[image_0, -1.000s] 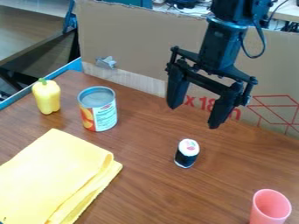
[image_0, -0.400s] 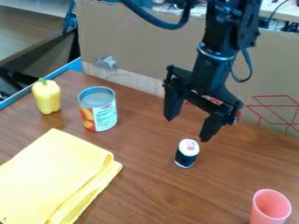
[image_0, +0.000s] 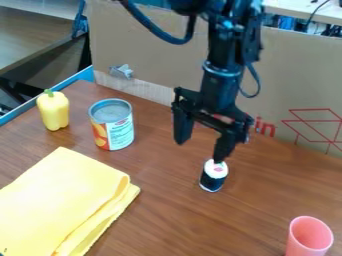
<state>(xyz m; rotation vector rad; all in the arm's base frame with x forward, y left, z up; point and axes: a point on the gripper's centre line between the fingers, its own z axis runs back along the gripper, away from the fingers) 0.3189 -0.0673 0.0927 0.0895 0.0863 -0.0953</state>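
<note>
The roll stands below and right of the middle, black around, white with a pink spot on top. The gripper has its jaws wide open, holding nothing; one tip hides some of the roll's top. The bottom edge cuts off the cup.

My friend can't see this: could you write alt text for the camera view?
A robot's open black end effector hangs over a brown table, one tip at the top of a small black-and-white roll, contact unclear. At left are a tin can, yellow pepper and folded yellow cloth; at lower right, a pink cup.
</note>
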